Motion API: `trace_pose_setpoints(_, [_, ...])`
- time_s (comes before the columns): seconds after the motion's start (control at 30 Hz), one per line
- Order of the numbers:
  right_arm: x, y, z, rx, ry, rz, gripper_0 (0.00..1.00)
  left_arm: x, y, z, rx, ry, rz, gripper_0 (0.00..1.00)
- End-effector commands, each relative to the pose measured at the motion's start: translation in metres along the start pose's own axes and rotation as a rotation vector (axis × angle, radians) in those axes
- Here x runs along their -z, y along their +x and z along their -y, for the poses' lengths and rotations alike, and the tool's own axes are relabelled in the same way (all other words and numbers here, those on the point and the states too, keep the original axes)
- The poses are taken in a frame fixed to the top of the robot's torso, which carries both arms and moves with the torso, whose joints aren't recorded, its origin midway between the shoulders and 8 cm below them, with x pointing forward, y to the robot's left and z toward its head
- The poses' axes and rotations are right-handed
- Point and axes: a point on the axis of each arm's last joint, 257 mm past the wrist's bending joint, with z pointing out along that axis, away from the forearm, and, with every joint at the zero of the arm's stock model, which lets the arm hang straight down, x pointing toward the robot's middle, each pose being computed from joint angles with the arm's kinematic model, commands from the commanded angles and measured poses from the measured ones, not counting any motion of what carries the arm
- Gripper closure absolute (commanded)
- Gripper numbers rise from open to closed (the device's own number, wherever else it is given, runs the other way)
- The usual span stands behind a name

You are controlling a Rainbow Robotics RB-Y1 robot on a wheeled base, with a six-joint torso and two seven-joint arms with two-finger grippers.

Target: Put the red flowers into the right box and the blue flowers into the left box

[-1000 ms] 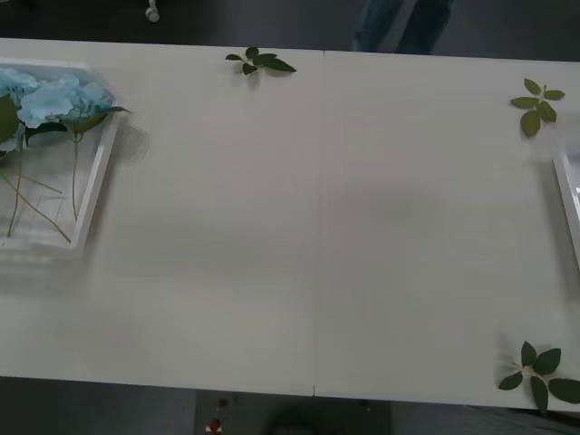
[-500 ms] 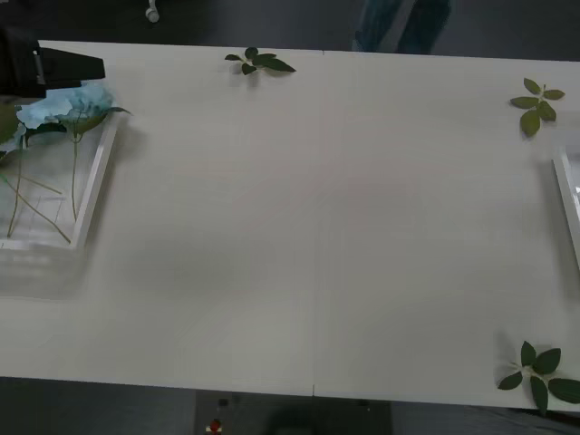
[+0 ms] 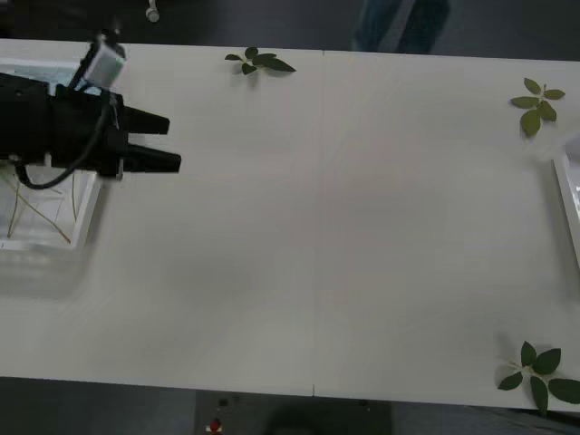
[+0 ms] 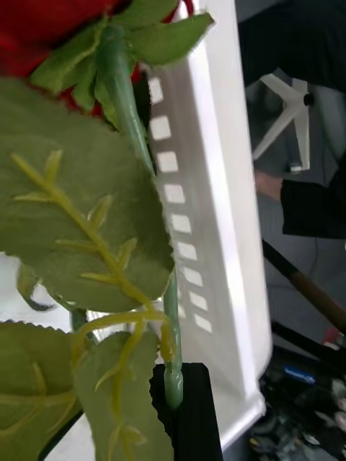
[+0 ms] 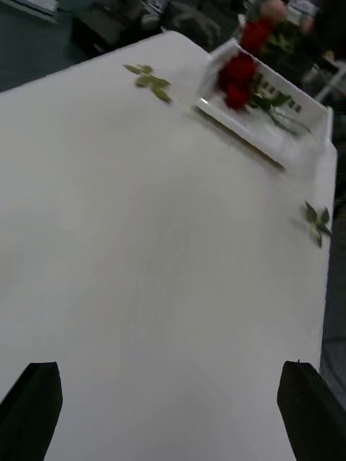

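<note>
My left arm lies across the left box [image 3: 87, 210] and hides the heads of the blue flowers; only their thin stems [image 3: 38, 214] show in the tray. The left gripper [image 3: 172, 145] is open and empty, just past the tray's right rim, over bare table. The right gripper [image 4: 182, 421] is shut on the stem of a red flower [image 4: 43, 25], held beside the slotted wall of the right box [image 4: 216, 216]. In the left wrist view the right box [image 5: 249, 131] stands far off with red flowers [image 5: 236, 75] in it. A strip of its rim [image 3: 568, 195] shows in the front view.
Loose green leaf sprigs lie at the table's far edge [image 3: 260, 62], far right [image 3: 538, 101] and near right corner [image 3: 541, 370]. A person's legs [image 3: 403, 23] stand beyond the table. Chair legs and cables lie past the right box.
My left arm has swung in from the left over the left box, covering the blue flower heads, and its gripper now reaches past the tray's right rim.
</note>
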Motion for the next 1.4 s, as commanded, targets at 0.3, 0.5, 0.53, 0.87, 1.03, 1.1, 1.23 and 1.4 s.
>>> trace_pose_setpoints(0.3, [-0.041,-0.003,-0.004,0.052,0.043,0.128,1.00,-0.043,-0.019,0.093,-0.396,0.332,0.051,0.13])
trace_pose_setpoints(0.5, [-0.048,0.005,-0.007,0.061,0.044,0.129,1.00,-0.047,-0.013,0.097,-0.399,0.346,0.038,0.13])
trace_pose_setpoints(0.53, [-0.048,0.005,-0.008,0.063,0.043,0.128,0.93,-0.047,-0.011,0.097,-0.402,0.349,0.030,0.13])
trace_pose_setpoints(0.87, [-0.038,-0.007,-0.016,0.048,0.015,0.150,0.11,-0.044,0.005,0.099,-0.431,0.374,-0.028,0.13])
trace_pose_setpoints(1.03, [0.010,-0.025,-0.018,-0.006,-0.060,0.122,0.11,-0.032,0.005,0.086,-0.464,0.334,-0.060,0.14])
trace_pose_setpoints(1.1, [0.041,-0.031,-0.023,0.002,-0.101,0.102,0.11,-0.025,0.007,0.083,-0.468,0.326,-0.072,0.13])
trace_pose_setpoints(1.23, [0.110,-0.042,-0.037,0.053,-0.184,0.091,0.12,-0.017,0.012,0.077,-0.468,0.312,-0.093,0.13])
trace_pose_setpoints(1.4, [0.198,-0.040,-0.076,0.213,-0.304,0.122,0.11,-0.013,0.010,0.077,-0.463,0.311,-0.079,0.13])
